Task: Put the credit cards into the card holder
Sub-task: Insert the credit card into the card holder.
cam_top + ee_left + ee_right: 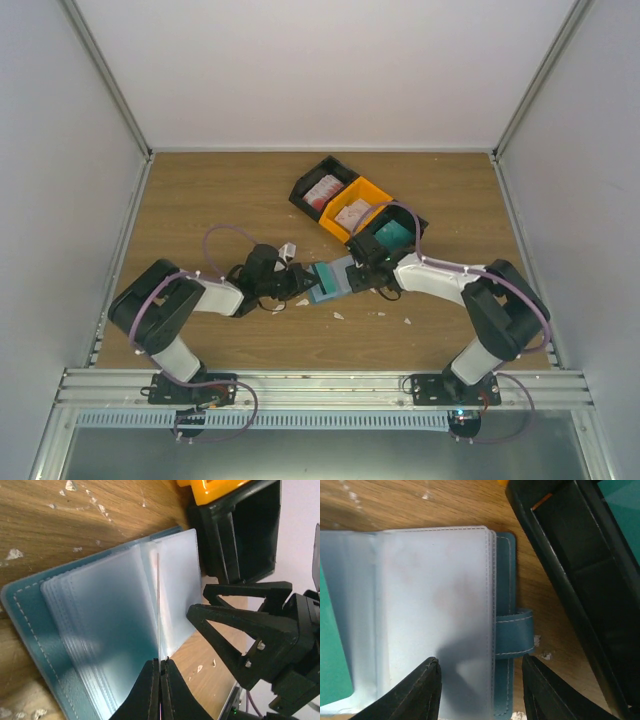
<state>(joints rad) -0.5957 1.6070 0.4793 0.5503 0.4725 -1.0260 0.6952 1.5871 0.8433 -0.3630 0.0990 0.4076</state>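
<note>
The card holder lies open on the table between my two grippers, teal cover down and translucent sleeves up. My left gripper is shut on a teal credit card and holds it upright. My right gripper is open and hovers over the holder's right page and strap; it also shows in the left wrist view. Teal credit cards lie in the nearest black bin, whitish ones in the orange bin, and red-and-white ones in the far black bin.
The three bins stand in a diagonal row behind the holder. The nearest black bin is close to the right gripper. Small white scraps dot the wood. Grey walls enclose the table on three sides.
</note>
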